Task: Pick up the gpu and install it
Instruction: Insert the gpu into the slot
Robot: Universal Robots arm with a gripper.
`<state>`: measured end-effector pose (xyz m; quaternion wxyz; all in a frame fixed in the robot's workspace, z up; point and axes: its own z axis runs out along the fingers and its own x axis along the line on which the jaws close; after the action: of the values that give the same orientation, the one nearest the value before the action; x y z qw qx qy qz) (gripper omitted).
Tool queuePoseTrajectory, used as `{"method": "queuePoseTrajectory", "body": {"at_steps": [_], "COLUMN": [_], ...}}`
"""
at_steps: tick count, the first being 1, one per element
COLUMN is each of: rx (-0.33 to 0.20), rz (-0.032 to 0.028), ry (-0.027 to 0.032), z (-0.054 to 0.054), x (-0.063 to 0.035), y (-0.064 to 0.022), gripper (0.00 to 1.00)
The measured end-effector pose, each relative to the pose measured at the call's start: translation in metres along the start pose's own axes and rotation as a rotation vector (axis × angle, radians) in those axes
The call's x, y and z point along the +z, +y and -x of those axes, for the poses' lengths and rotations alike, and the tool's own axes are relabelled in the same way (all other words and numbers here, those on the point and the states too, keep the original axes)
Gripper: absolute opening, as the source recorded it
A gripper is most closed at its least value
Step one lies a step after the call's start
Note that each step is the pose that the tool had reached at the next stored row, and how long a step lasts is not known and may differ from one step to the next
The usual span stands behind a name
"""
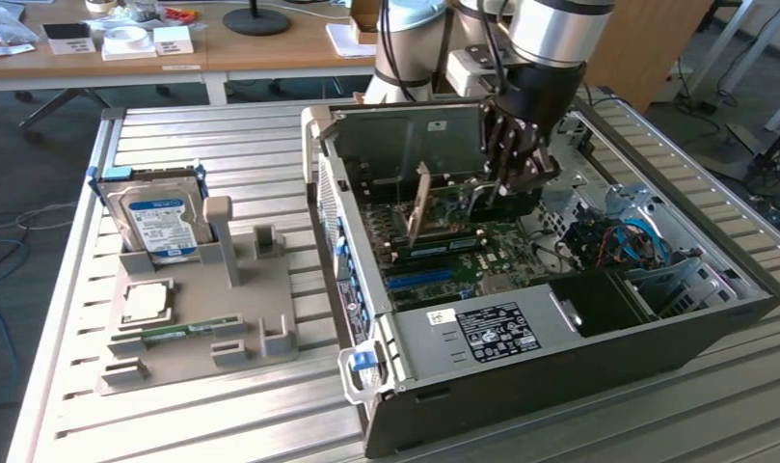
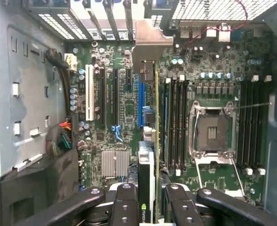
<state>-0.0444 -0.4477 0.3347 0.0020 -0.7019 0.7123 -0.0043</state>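
Wrist view showed me one gpu (image 2: 156, 117) edge-on, a thin green line standing upright over the motherboard (image 2: 124, 110). Its single metal bracket (image 2: 148, 44) was at the end toward the rear slot openings, still held above and short of them. The card ran just beside the one blue slot (image 2: 141, 101); it was not yet seated in any slot. The gripper (image 2: 152, 200) was clamped on the gpu, with black fingers (image 2: 124, 207) pressed to either face of the card.

On the same board I counted one white slot (image 2: 89, 99), one finned heatsink (image 2: 115, 164) and one open socket (image 2: 209, 134).

In the exterior view the gripper (image 1: 503, 188) reached down into the open case (image 1: 493, 381), and the gpu (image 1: 423, 207) stood on edge near the middle of it.

Well apart, at the exterior view's left, one grey holder (image 1: 255, 289) lay on the slatted table (image 1: 209, 135). It carried one hard drive (image 1: 158, 217) standing upright, one processor (image 1: 146, 301) lying flat, and one memory stick (image 1: 171, 331) nearest the holder's front edge.
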Motion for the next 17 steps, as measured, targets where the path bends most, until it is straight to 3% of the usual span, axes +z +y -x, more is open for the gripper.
{"method": "queuePoseTrajectory", "body": {"at_steps": [13,17], "rx": [0.000,0.000], "rz": [0.0000,0.0000], "ry": [-0.0001,0.0002], "z": [-0.001,-0.001], "x": [0.0161,0.0166], "y": [0.0135,0.0140], "gripper": [0.27,0.27]}}
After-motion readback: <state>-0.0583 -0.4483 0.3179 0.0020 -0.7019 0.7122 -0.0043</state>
